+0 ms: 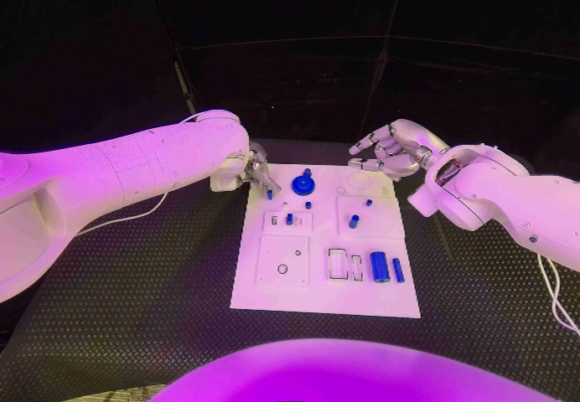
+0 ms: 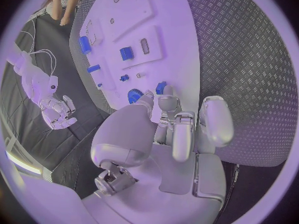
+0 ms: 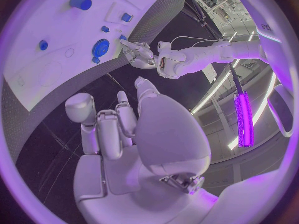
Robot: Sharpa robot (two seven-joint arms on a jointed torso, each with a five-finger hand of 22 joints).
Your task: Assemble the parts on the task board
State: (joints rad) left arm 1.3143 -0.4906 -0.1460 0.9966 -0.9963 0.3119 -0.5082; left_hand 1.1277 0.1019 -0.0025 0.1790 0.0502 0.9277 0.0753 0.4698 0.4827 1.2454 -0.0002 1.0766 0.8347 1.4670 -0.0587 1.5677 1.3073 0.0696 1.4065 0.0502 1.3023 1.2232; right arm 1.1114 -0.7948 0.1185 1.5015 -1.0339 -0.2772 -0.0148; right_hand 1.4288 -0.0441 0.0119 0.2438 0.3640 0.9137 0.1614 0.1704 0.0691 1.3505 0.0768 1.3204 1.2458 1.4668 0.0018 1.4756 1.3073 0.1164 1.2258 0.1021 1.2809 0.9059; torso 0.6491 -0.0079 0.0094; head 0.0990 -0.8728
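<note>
Nearest the robot, the front edge of the task board [image 1: 324, 303] is bare white, and just beyond it sits a row of parts: a pale rectangular frame [image 1: 339, 264], then a large blue cylinder [image 1: 380, 266] lying on its side with a slimmer blue bar [image 1: 398, 270] just beside it. They appear to lie there loose and ready for picking, though I cannot tell whether any is already seated. To their left a square panel carries a small dark ring [image 1: 282, 269].

Further back, in the board's middle, small blue pegs [image 1: 353, 222] stand upright in or near their sockets, which suggests part of the assembly is already done.

At the far end stands a round blue gear-like part [image 1: 303, 183]. The left hand [image 1: 251, 170] is at the board's far left corner, fingers pointed down at a small blue piece [image 2: 161, 88] right at its fingertips; in the left wrist view the fingertips close in around that piece, so I judge it is pinched or nearly so, probably to seat it or lift it out.

The right hand [image 1: 391, 149] hovers off the far right corner, well apart from every part, fingers loosely curled and holding nothing, seemingly parked clear so the left arm has room.
</note>
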